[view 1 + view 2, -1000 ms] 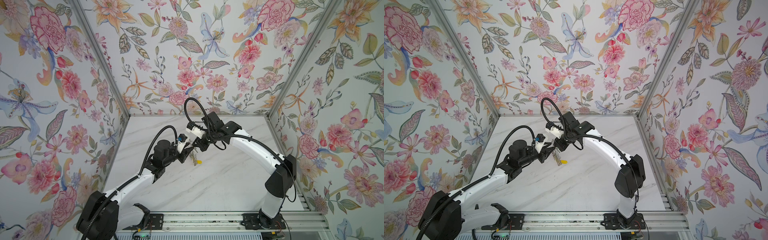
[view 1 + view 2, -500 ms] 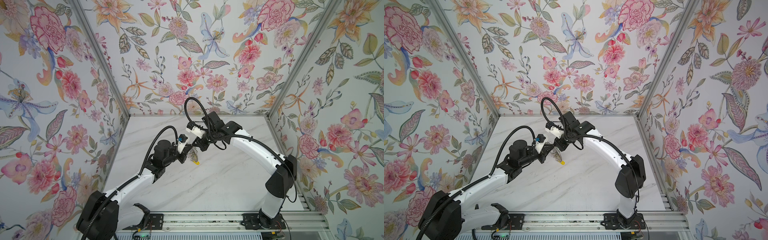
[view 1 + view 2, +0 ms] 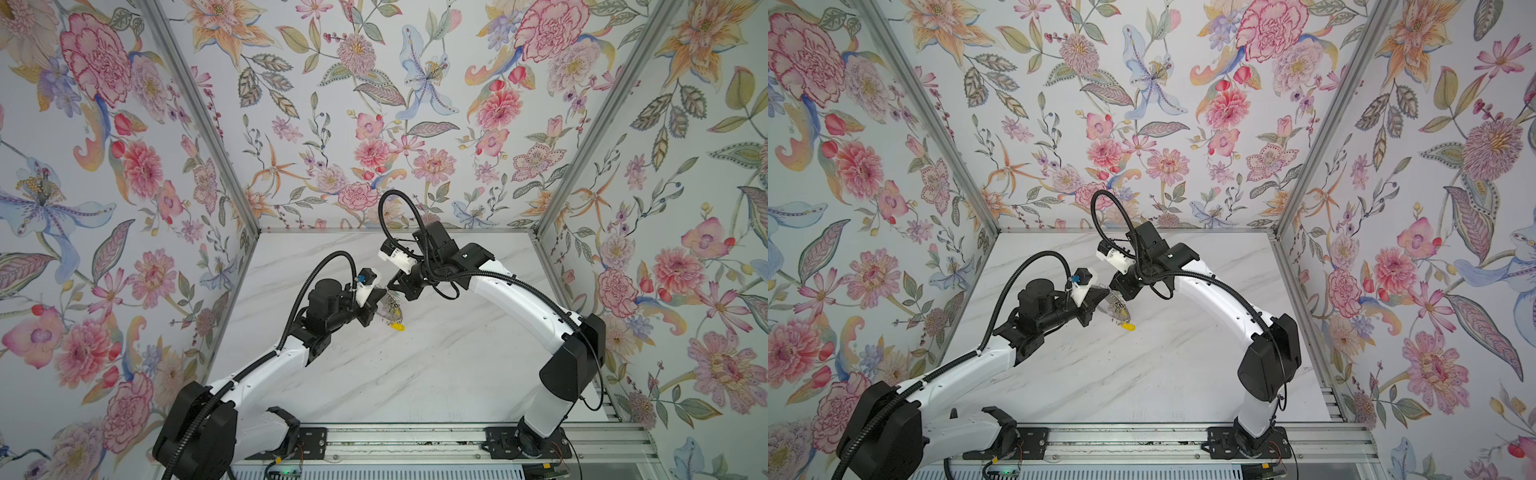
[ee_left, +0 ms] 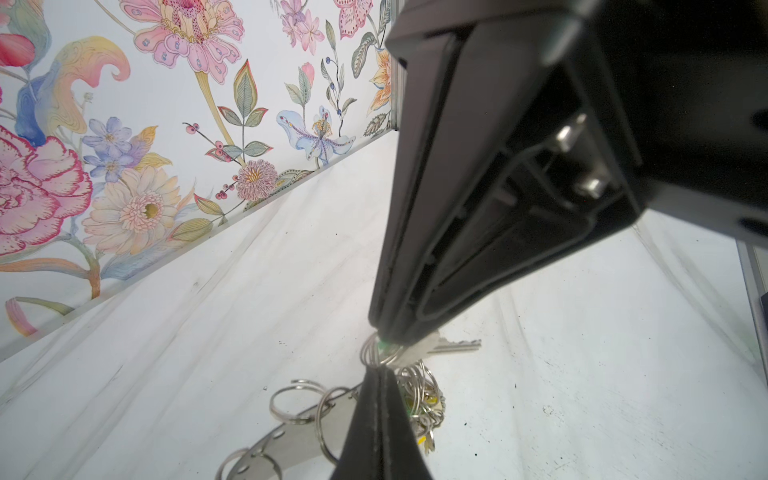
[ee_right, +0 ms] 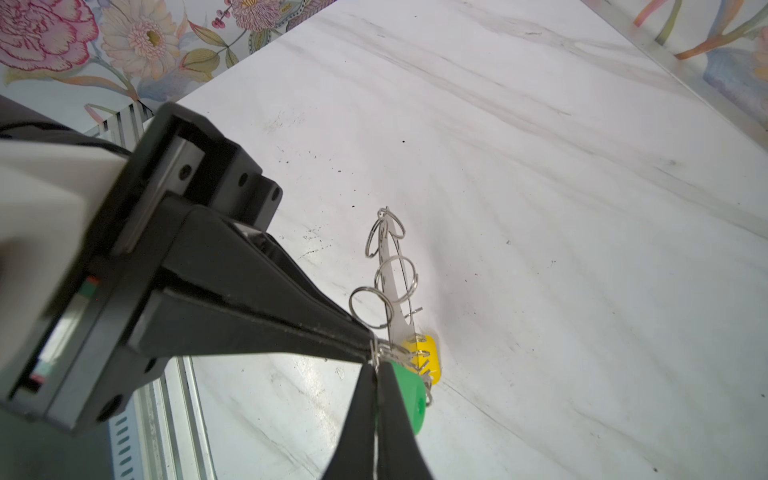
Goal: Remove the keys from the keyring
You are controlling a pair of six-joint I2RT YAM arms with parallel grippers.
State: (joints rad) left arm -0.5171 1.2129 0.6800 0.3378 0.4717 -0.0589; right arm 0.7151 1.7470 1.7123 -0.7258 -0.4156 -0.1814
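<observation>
1. While both arms lean toward the middle of both top views, the white-and-black left arm (image 3: 257, 370) rises from the lower left and stretches up and to the right, with its wrist nearly level. The white-and-black right arm (image 3: 521, 299) climbs from the lower right, bends at a black elbow, and arches over to the left with its wrist tipped down.
2. The black left pincer (image 4: 376, 372) enters the left wrist view from the bottom centre. Its jaws are pressed together and nip a silver wire ring (image 4: 370, 353) of the keyring.
3. The black right pincer (image 5: 376, 368) enters the right wrist view from the bottom centre. It is likewise clamped tight, with a thin wire running down the seam between its jaws. A speck of green shows at its tips in the left wrist view, so I cannot tell whether it also pinches a tag.
4. The two pincer tips almost touch. The flat grey metal crescent keyring (image 5: 395, 291) hangs from them, seen edge-on in the right wrist view, with loose wire rings along it. In both top views it sits at centre frame (image 3: 391, 309) over the white marbled bench (image 3: 436, 365).
5. The small silver metal keys (image 4: 419, 409) bunch just beyond the tips, and one key's blade (image 4: 455, 345) juts out to the right in the left wrist view. A bright green plastic tag (image 5: 409, 399) lies behind the right pincer, and a yellow plastic tag (image 5: 430, 357) is beside the plate.
</observation>
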